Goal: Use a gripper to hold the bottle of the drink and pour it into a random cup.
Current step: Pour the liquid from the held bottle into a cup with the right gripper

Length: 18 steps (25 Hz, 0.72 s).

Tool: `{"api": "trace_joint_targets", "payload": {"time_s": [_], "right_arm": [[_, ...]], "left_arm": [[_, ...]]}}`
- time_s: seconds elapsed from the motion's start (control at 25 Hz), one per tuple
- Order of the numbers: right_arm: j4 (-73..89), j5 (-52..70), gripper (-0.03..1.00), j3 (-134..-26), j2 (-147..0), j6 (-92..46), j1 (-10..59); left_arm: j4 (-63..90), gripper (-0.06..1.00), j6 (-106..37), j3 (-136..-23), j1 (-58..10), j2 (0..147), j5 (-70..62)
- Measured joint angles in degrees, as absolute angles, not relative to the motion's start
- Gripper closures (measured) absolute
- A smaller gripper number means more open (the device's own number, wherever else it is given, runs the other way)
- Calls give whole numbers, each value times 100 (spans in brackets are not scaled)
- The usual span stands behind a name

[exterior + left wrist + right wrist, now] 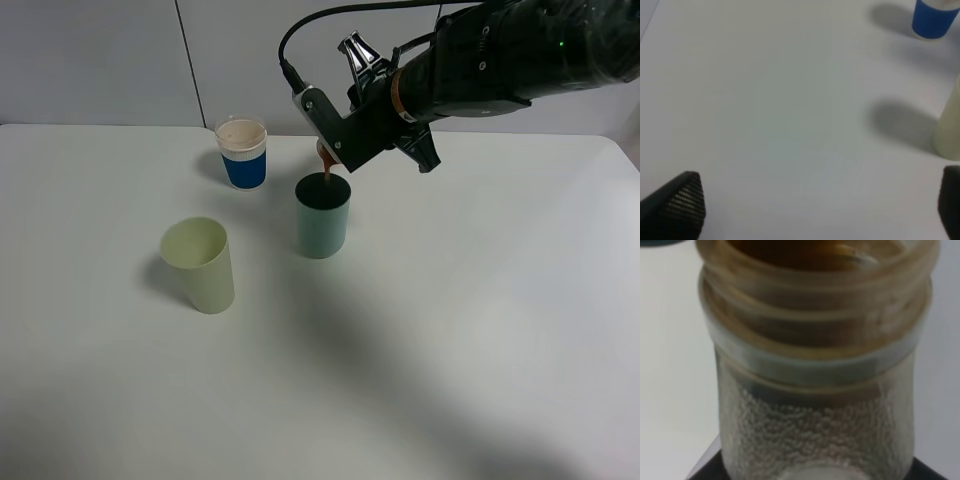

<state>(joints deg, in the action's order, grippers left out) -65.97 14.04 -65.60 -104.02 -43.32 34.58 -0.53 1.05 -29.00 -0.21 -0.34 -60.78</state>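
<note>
We catch the pour under way: right gripper clamps the tilted bottle over the teal cup, left gripper gapes empty.

Much of bottle behind right end effector.

Table: white, matte, plain; far edge meets a grey wall.
Teal cup: upright, about midway between the left and right edges, towards the far edge.
Paper cup: white with a blue band, upright, close to the far edge, left of the teal cup.
Yellow-green tumbler: upright, left of centre, nearest the front edge of the three, apart from both.
</note>
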Motion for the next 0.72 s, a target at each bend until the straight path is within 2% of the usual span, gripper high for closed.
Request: {"api": "trace_joint_targets", "payload": {"time_s": [0.72], "right_arm": [[-6748,1398,61,-6560,-10402,-4583,3458]], "left_arm": [[-53,2,105,-2900,-21,-34,-6078]]}}
